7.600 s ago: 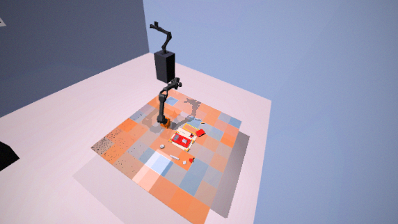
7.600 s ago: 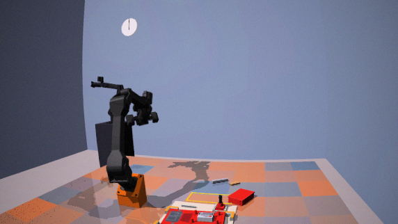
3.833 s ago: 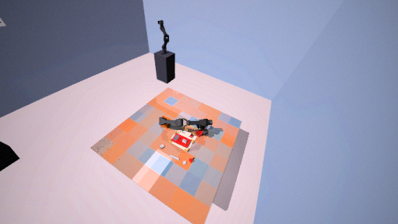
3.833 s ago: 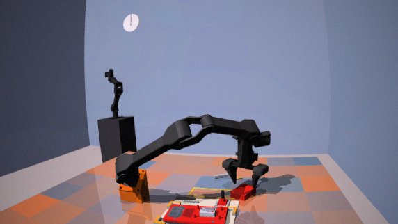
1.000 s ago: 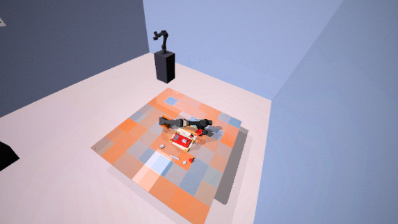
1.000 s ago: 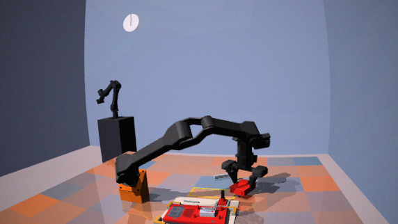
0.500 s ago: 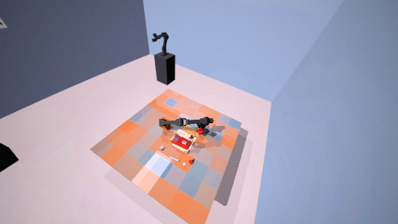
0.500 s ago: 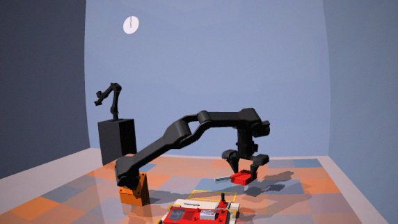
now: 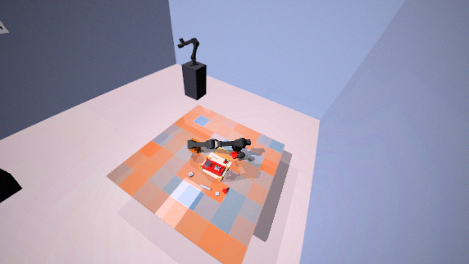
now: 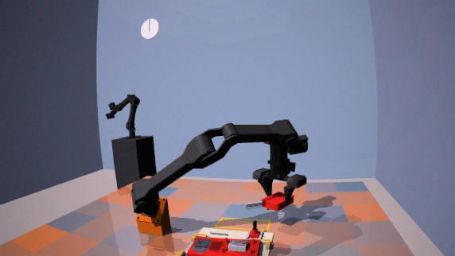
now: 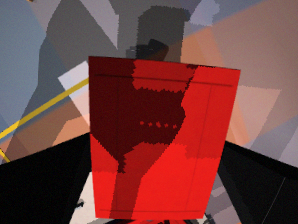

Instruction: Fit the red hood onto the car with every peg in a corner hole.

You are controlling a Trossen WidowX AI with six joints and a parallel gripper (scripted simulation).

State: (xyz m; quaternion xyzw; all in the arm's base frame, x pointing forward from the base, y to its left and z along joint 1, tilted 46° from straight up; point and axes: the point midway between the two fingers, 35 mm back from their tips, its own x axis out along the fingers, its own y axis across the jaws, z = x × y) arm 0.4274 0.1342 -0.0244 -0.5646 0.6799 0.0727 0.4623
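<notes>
- Over the tabletop [image 10: 358, 215], the arm [image 10: 223, 147] bends down behind the car.
- Car [image 10: 227, 246] sits in its jig at the front edge.
- Gripper [image 10: 278, 192] pinches the red hood [image 10: 275, 202], lifted off the tabletop beyond the jig.
</notes>
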